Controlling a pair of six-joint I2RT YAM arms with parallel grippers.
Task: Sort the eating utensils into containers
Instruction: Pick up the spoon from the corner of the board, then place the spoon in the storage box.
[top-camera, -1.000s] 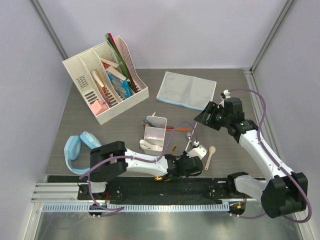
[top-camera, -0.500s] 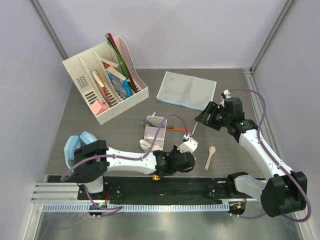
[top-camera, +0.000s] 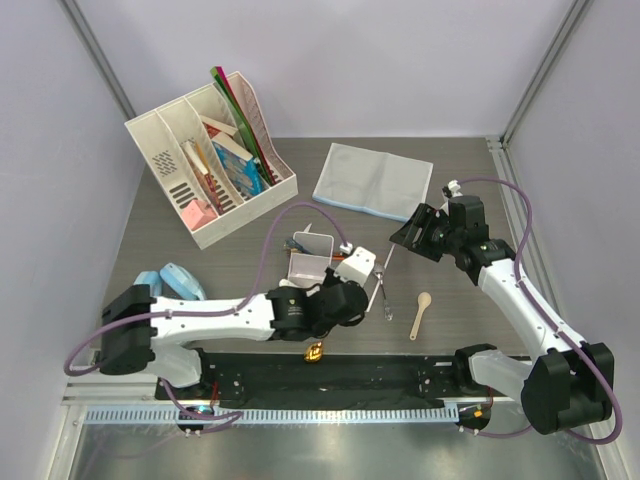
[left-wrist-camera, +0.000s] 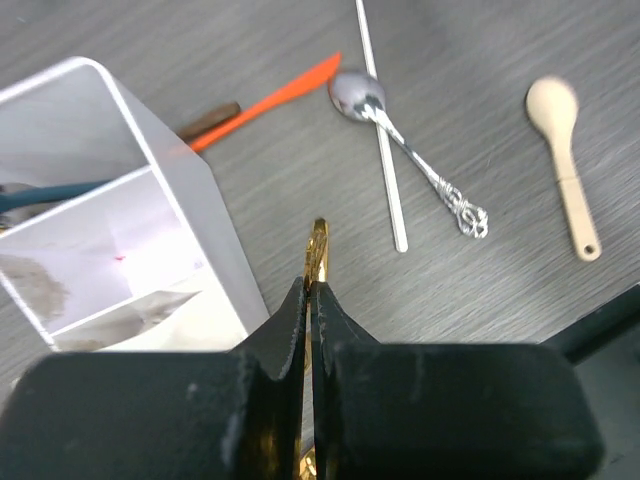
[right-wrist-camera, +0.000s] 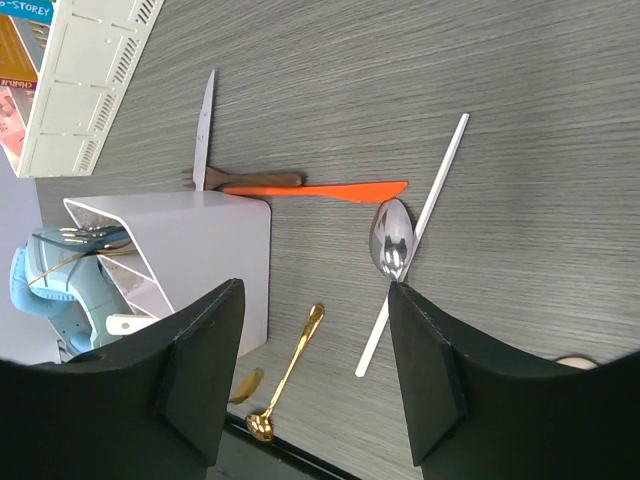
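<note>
One gold spoon (left-wrist-camera: 318, 242) clenched in left gripper (left-wrist-camera: 310, 290) beside white box (left-wrist-camera: 205, 235); right gripper (right-wrist-camera: 315, 290) released.

**Left arm (top-camera: 230, 315) swung leftward; wrist carried over to the container (top-camera: 318, 243).**

Obs.: a second ago my left jaws sat low at the tabletop's front edge, close to the wooden spoon (top-camera: 420, 314). They have since tracked left and away from it, and now sit just beside the container's near end. The gold utensil (left-wrist-camera: 318, 245) clamped in them came along, and its tip now points at the tabletop just right of the container's near corner. My elbow has travelled out to the left and covers more of the blue headphones (top-camera: 172, 280). The wrist has cleared the silver spoon (top-camera: 384, 303), so its handle now lies uncovered.
</note>
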